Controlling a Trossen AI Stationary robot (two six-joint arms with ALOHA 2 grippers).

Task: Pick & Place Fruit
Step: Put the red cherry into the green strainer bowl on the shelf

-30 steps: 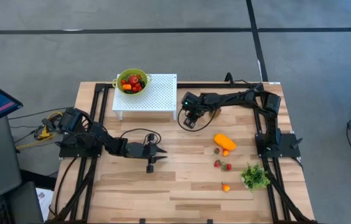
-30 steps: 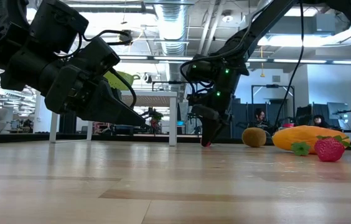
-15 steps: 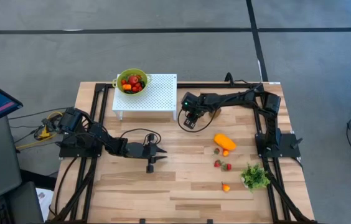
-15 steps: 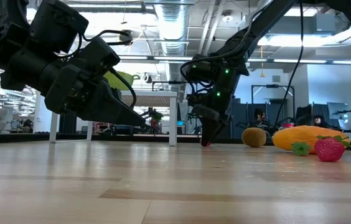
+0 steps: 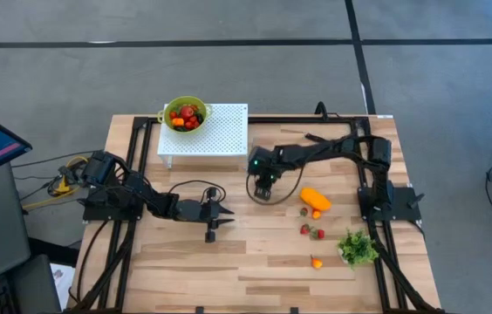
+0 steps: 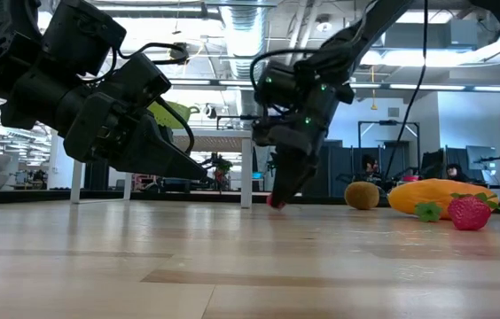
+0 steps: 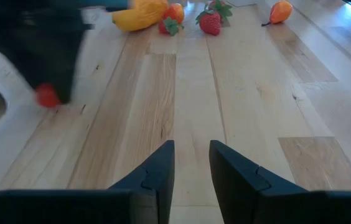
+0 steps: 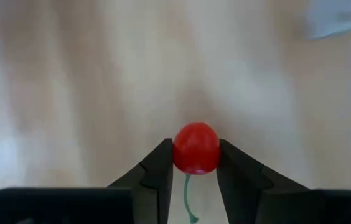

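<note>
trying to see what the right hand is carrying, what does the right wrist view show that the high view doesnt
Only the right wrist view shows the small red cherry pinched between the right hand's fingers, its green stem hanging down.

Only the high view shows the layout: the green bowl of fruit on the white stand, the elongated orange fruit, the green leafy bunch, and the left hand waiting low over the table.

Both show the right hand above the wooden table.
</note>
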